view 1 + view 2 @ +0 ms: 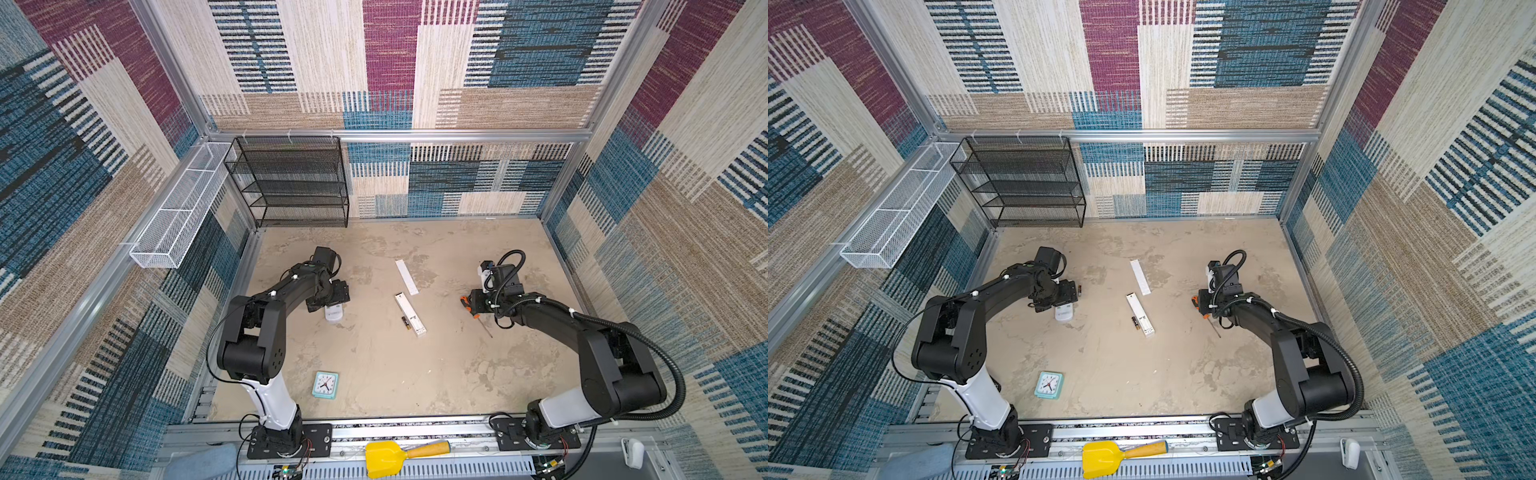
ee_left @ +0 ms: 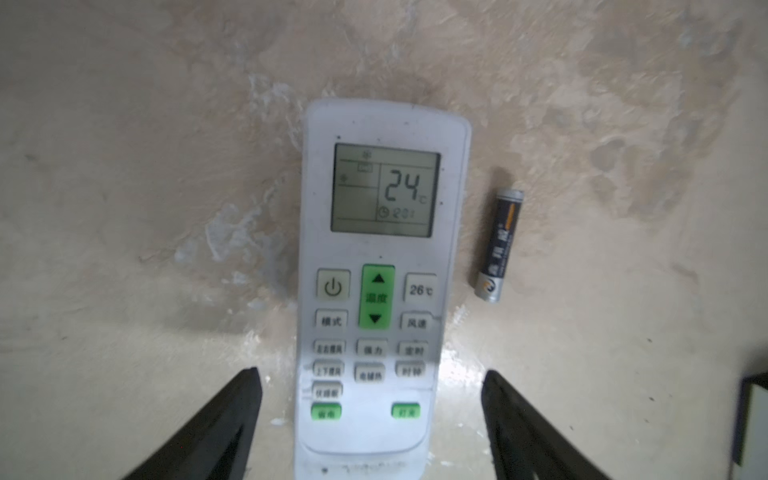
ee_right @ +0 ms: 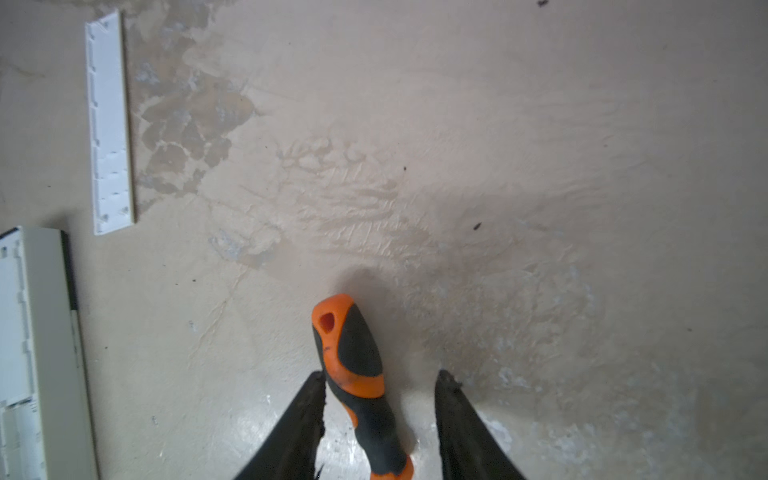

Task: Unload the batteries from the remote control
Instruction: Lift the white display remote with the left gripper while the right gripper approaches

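two batteries (image 2: 498, 245) (image 1: 405, 323), two remotes (image 2: 382, 270) (image 1: 410, 313), one cover (image 1: 407, 276), one screwdriver (image 3: 357, 374), one clock (image 1: 325, 385).

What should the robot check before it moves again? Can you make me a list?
1. Left fingers open: ok, one on each side of the white remote, not touching it.
2. Remote's back reachable: not ok, it lies buttons up.
3. Remote empty: cannot tell; its screen shows numbers, so it probably has power.
4. Loose battery out of the way: ok, it lies beside the remote, apart from it.
5. Right fingers open: ok, with the orange screwdriver lying between them.
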Available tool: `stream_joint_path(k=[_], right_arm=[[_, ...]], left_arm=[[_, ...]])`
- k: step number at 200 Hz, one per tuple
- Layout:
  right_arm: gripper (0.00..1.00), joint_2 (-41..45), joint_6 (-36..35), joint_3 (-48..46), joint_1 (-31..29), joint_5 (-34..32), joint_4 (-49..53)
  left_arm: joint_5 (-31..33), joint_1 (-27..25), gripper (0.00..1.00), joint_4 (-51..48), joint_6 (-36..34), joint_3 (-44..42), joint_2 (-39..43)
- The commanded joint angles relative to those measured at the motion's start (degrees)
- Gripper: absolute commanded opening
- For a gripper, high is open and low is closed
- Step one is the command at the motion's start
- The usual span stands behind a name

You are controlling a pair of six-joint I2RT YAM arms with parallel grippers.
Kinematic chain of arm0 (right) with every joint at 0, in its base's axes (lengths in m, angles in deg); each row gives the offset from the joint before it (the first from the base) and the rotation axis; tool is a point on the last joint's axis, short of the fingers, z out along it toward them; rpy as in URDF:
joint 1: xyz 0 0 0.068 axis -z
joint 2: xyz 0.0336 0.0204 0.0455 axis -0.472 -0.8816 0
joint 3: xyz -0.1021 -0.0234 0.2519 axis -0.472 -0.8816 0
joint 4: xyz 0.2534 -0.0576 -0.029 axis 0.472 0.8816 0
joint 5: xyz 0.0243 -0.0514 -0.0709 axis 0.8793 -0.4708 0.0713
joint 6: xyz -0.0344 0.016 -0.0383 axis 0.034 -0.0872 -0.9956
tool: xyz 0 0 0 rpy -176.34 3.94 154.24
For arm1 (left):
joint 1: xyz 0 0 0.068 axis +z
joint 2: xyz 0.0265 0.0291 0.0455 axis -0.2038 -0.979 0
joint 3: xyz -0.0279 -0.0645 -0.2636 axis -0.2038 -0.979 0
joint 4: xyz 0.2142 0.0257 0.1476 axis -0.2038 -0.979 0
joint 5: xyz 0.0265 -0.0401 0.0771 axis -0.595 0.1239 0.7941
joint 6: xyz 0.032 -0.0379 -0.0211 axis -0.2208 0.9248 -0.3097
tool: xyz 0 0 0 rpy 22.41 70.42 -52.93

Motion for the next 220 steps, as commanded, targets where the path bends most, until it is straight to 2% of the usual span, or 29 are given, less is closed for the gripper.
stream_joint_path(k=[1,46,76,96,116,137,168,192,220], right_arm=[[0.46,2.4,1.0,-0.4,0.1,-0.2,-1.8],[0.47,6.8,2.4,-0.5,0.0,2.9,-1.3],[0.47,10.7,5.0,-1.2,-0.7,6.1,-2.3],[0.46,12.5,7.4,-1.1,-3.3,7.5,-3.8],[0.46,12.3,11.3,-0.1,-8.7,8.3,-6.0],[0.46,9.5,15.6,1.8,-17.5,7.6,-10.3],[0.46,0.9,21.9,4.8,-28.5,10.8,-20.7],[0.47,-6.2,23.9,9.1,-33.0,13.6,-24.2],[0.47,-11.1,25.5,12.7,-34.7,15.4,-25.2]], left_arm=[[1.4,0.0,0.84,-0.7,-2.0,1.2,-2.2],[1.7,0.0,0.75,-0.7,-0.9,2.0,-5.4],[1.5,0.0,0.61,-0.5,0.8,0.8,-4.1],[0.7,0.0,0.50,0.9,1.8,-1.3,-1.8],[0.0,-0.1,0.46,1.8,3.1,-3.3,0.8],[-1.7,-0.3,0.45,2.2,5.1,-5.2,3.9],[-5.1,-2.4,0.42,4.5,8.3,-8.8,10.5],[-8.4,-5.0,0.42,6.4,11.4,-10.3,15.2],[-11.1,-7.6,0.41,9.6,15.8,-12.0,20.2]])
